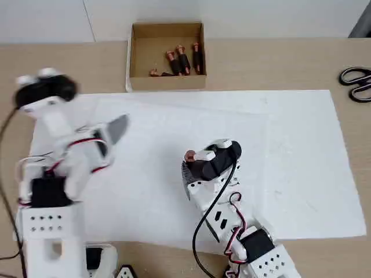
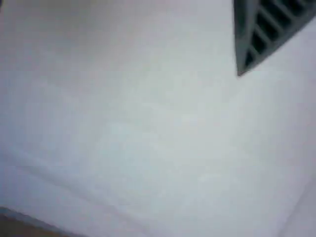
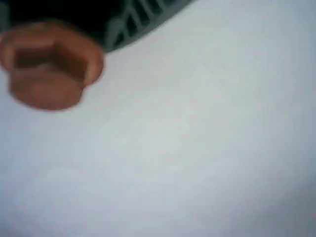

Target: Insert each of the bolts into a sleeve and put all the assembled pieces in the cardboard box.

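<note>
The cardboard box stands at the back of the table and holds several dark sleeves with copper bolts in them. Over the middle of the white paper, my right gripper is shut on a bolt whose copper hex head sticks out. The right wrist view has that bolt head close up over the paper, with something dark behind it that I cannot make out and a grey ribbed finger beside it. My left gripper hangs over the paper's left part with nothing in it; its grey ribbed tip is above bare paper.
A white paper sheet covers most of the wooden table. Scissors lie at the right edge. The two arm bases stand at the front edge, with cables trailing from them.
</note>
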Controlling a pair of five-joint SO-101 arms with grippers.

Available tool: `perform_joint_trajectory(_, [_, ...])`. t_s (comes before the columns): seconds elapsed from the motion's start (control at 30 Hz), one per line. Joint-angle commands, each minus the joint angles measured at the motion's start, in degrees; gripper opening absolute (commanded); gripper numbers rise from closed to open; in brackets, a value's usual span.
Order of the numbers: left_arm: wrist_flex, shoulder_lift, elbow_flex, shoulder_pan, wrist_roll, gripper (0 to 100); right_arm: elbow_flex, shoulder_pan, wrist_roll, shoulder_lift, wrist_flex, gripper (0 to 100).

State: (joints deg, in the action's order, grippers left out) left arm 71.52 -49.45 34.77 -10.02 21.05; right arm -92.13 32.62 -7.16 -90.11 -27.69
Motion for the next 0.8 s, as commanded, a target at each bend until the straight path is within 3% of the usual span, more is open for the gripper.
perform_joint_trajectory(0.0, [3.6, -0.7, -4.3, -3.3, -1.8, 31, 1.2, -3.8, 0.6, -0.3, 5.2, 0.4])
perform_joint_trajectory(0.17, [4.7, -0.7, -4.4, -1.8, -4.0, 31, 7.8, -5.9, 2.7, 7.0, 5.7, 0.4])
perform_joint_trajectory(0.37, [4.7, -0.7, -3.2, 0.7, -4.0, 31, 28.7, -10.9, 3.3, 29.9, 6.5, 0.4])
perform_joint_trajectory(0.77, [4.8, -0.7, -3.1, 0.3, -4.0, 31, 73.8, -12.5, 3.4, 87.3, 27.5, 0.4])
